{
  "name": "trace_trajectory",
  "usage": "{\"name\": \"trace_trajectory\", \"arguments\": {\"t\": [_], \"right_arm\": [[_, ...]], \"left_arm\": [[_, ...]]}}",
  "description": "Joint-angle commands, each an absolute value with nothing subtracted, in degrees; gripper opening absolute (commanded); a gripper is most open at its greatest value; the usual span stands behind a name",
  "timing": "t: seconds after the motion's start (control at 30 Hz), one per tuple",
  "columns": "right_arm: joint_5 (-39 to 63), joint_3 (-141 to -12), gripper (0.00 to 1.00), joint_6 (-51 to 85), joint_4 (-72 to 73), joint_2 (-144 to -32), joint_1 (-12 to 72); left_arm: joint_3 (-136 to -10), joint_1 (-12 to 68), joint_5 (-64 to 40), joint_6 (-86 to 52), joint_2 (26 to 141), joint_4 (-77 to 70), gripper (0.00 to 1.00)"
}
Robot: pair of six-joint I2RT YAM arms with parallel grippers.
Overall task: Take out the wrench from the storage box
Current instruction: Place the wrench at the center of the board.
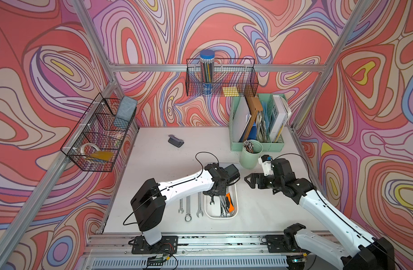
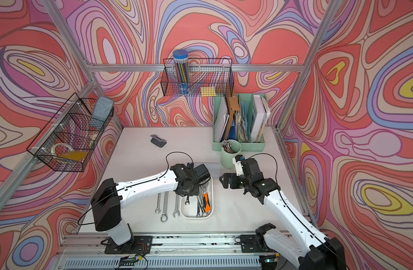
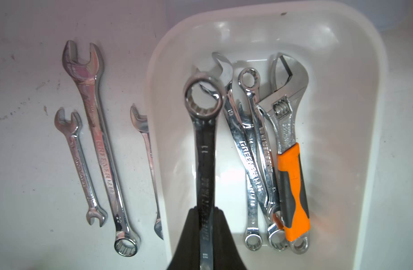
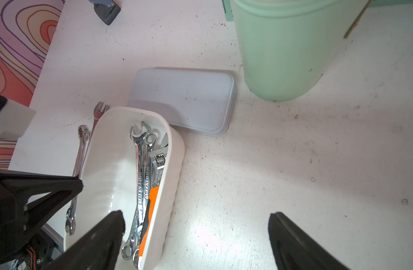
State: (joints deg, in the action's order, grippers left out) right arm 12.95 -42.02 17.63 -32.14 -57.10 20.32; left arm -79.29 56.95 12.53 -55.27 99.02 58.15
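Silver and shiny, the wrench [image 3: 204, 145] is pinched in the left jaws, which are shut tight on its handle. Its ring end sticks out away from the jaws, over the open storage box [image 3: 360, 121]. The left arm [image 1: 186, 183] reaches in over the far end of the box. I cannot tell if the wrench touches the box floor.

The box is a white tray. It sits on the white counter [image 1: 154, 163], near the front, between the two arms. Inside it, a bunch of silver wrenches [image 3: 248, 149] lies along one side. A big wrench with an orange handle [image 3: 293, 187] lies next to them, by the wall.

Three more wrenches lie side by side on the counter, just beside the box. One is a short one [image 3: 80, 168], one is a long one [image 3: 100, 149], and the last one [image 3: 151, 161] is partly hidden by the box wall.

The right jaws are open wide and hold nothing. They hang above bare counter at the end of the right arm [image 1: 317, 201], near the box, on the side away from the three wrenches.

A flat pale grey-blue case [image 4: 184, 98] lies just behind the far end of the box. A green cup [image 1: 251, 155] with pencils in it stands near the case.
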Motion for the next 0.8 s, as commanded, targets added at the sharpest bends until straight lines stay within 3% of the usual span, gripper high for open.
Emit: {"name": "trace_trajectory", "arguments": {"t": [0.0, 0.5, 0.77], "right_arm": [[13.27, -42.42, 0.98, 17.28, -31.38, -56.8, 20.02], [14.77, -42.32, 0.98, 17.44, -30.41, -56.79, 20.0], [13.83, -43.07, 0.98, 17.4, -31.11, -57.71, 19.99]], "left_arm": [[-79.26, 55.09, 15.88, -53.06, 95.72, 63.07, 0.07], [-60.07, 40.92, 15.53, -44.3, 83.29, 57.0, 0.07], [-60.43, 39.73, 11.27, -42.54, 84.63, 52.71, 0.23]]}}
